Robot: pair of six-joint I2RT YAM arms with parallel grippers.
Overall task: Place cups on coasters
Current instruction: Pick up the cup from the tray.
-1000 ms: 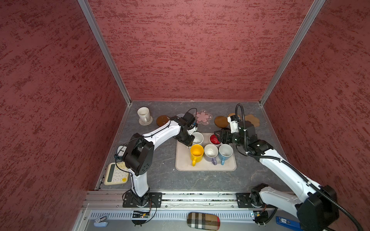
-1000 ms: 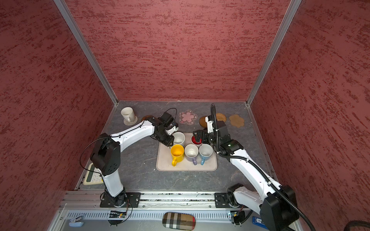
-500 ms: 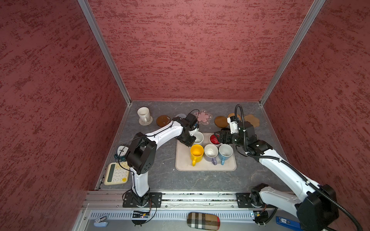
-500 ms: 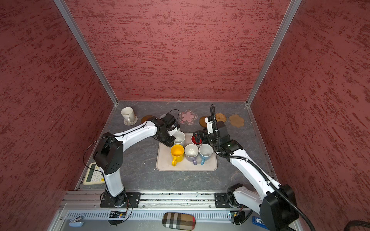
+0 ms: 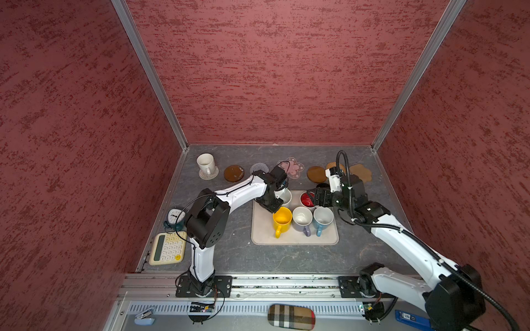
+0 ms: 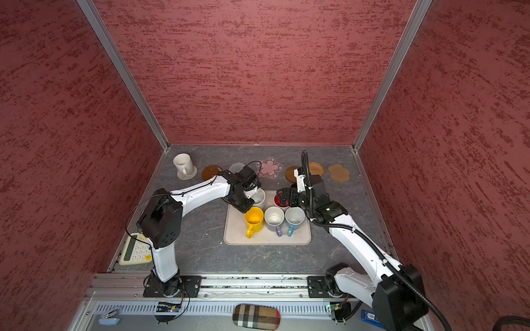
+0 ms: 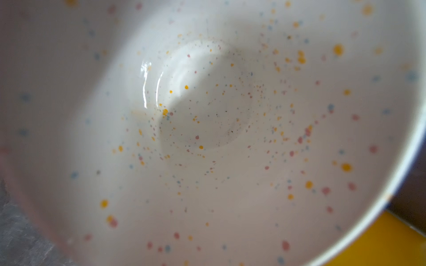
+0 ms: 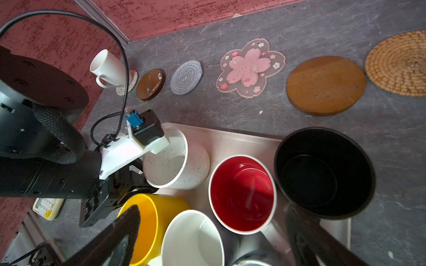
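I work on a grey stone-look table (image 5: 229, 258) boxed in by red textured walls (image 5: 272, 71), with a metal rail (image 5: 272, 282) along the front. A clock (image 5: 174, 215) and a calculator (image 5: 167, 248) lie at the left edge, and a plaid case (image 5: 291, 316) sits in front of the rail.

A row of coasters runs along the back: beige round (image 5: 210, 174), brown disc (image 5: 233, 173), grey round (image 5: 259, 167), pink flower (image 5: 295, 167), second brown disc (image 5: 315, 174), rattan round (image 6: 315, 168) and cork mat (image 5: 362, 172). Only the beige round carries a cup: a white mug (image 5: 205, 163) stands upright on it.

The tray (image 5: 263, 238) in the middle holds six mugs. The yellow mug (image 5: 282, 220), lavender mug (image 5: 301, 219) and blue mug (image 5: 323, 219) stand in the near row with their handles toward me. The speckled mug (image 5: 286, 196), red-lined mug (image 5: 307, 199) and black mug (image 8: 322, 170) stand in the far row.

My left gripper (image 5: 276, 200) is at the speckled mug's left side, low against its wall. My own wrist hides the fingertips, so I cannot tell whether they pinch the mug or stand apart. My left wrist camera looks straight into that mug, and its dotted inside fills the view.

My right gripper (image 8: 212, 207) hovers over the tray's far right part with its jaws wide apart, holding nothing. In the right wrist view one finger (image 8: 124, 232) shows over the yellow mug and the other in front of the black mug. The red-lined mug sits between them.
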